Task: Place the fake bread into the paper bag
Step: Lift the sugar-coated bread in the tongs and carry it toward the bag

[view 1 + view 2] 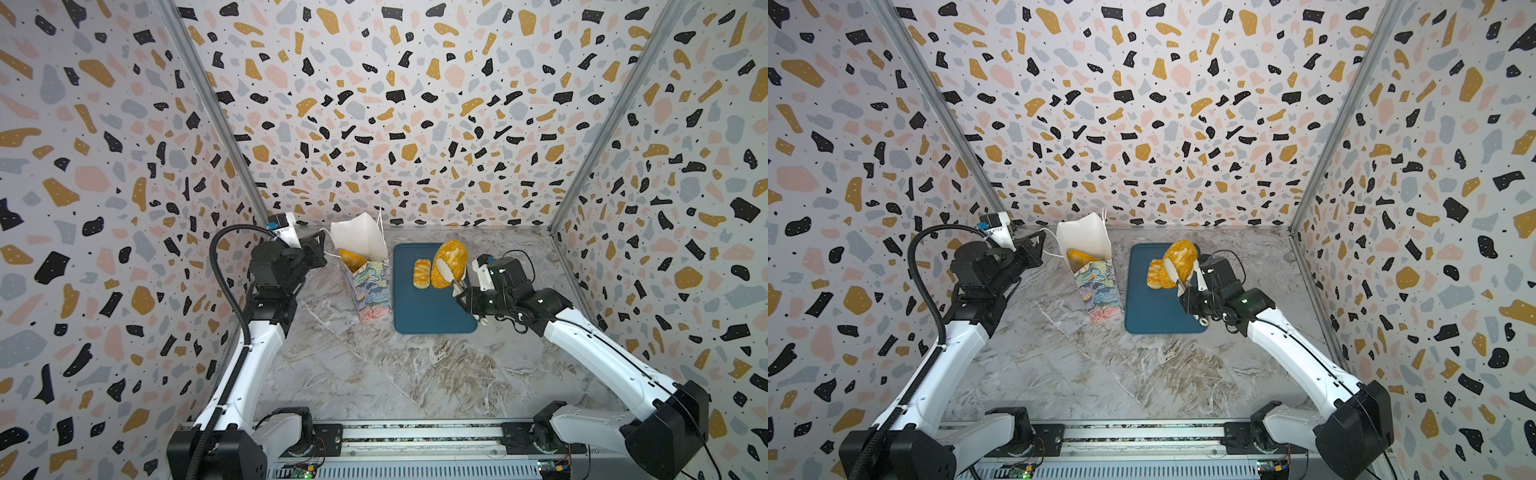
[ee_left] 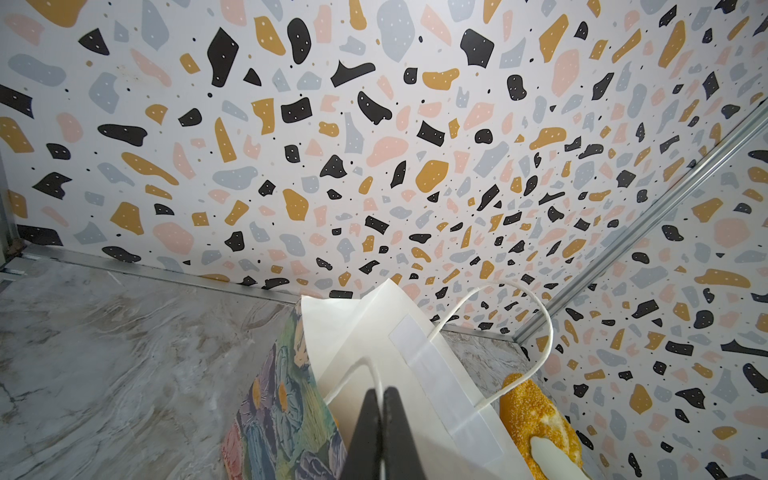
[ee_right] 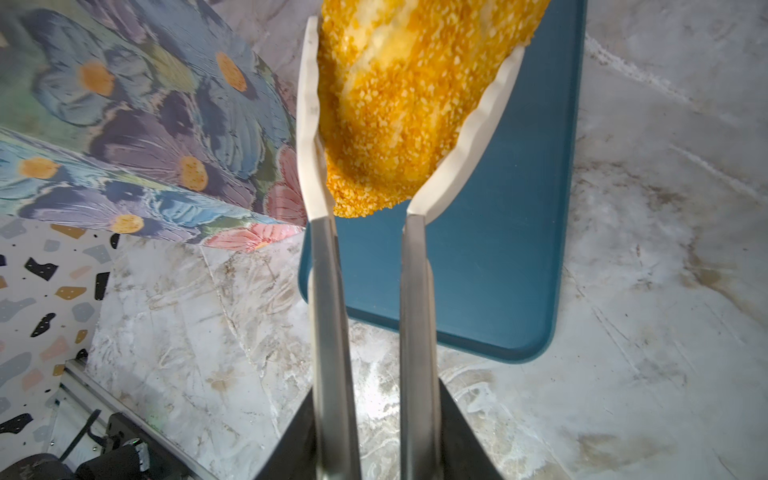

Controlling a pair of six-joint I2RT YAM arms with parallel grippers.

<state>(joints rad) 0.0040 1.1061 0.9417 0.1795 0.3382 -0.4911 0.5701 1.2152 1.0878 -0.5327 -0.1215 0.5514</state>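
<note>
Marble table (image 1: 374, 374); right gripper (image 3: 374, 449) clamped on tongs (image 3: 328, 291), tips ahead of fingers (image 3: 291, 457) pinching seeded loaf (image 3: 407, 104) over blue tray (image 3: 498, 270); left gripper (image 2: 380, 432) closed tight on cord handle (image 2: 376, 374), paper bag (image 1: 370, 291) mouth just beyond; I'd tip loaf end-first, bag's narrow.

The tall, narrow paper bag (image 1: 368, 291), pastel painted flowers outside and plain white inside, stands open-mouthed on the counter (image 1: 374, 374), one thin white cord handle (image 2: 365, 360) pinched in the left claw (image 2: 380, 390). A golden-yellow toy bread (image 1: 351, 257) shows inside it. The large seeded oval loaf (image 3: 415, 104) hangs tilted above the dark-blue tray (image 1: 432, 316), clamped between white-tipped tongs (image 1: 445, 272). A small plaited golden pastry (image 1: 422, 273) lies flat on the tray.
</note>
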